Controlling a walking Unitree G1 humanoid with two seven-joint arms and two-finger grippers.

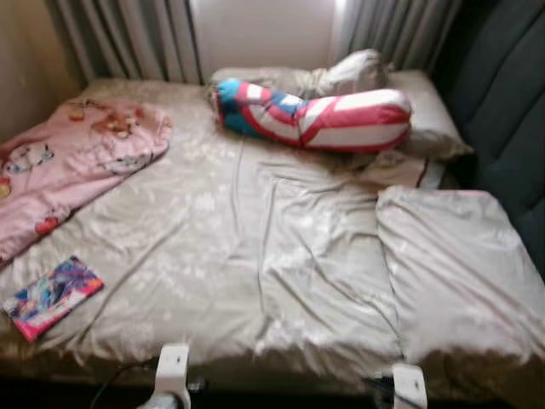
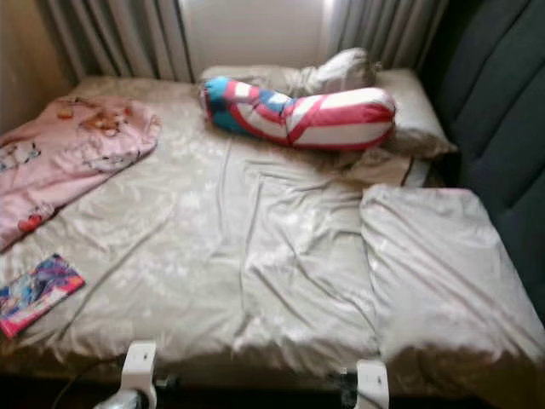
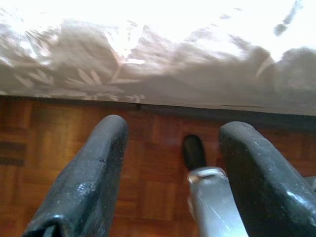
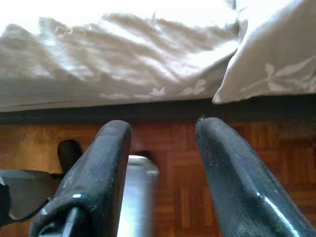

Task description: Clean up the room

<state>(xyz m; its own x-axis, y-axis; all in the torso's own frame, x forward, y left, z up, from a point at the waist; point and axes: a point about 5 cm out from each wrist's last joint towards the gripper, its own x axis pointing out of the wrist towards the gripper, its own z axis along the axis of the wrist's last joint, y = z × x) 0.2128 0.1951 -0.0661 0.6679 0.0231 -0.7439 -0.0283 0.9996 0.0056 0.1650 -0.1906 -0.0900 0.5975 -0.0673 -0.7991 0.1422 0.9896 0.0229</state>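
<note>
Bed [image 1: 255, 247] lies rumpled ahead; a book [image 1: 51, 296] sits near its foot-left corner. Both tools, left tool [image 3: 168, 173] and right tool [image 4: 163, 173], hang spread over the floor; a hasty reach risks snagging the loose sheet.

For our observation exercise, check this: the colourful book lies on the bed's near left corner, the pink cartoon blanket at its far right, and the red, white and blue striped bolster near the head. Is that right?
One slip: the pink cartoon blanket lies at the bed's far left, not right, as the left eye view shows. The colourful book and the striped bolster are as stated.
</note>
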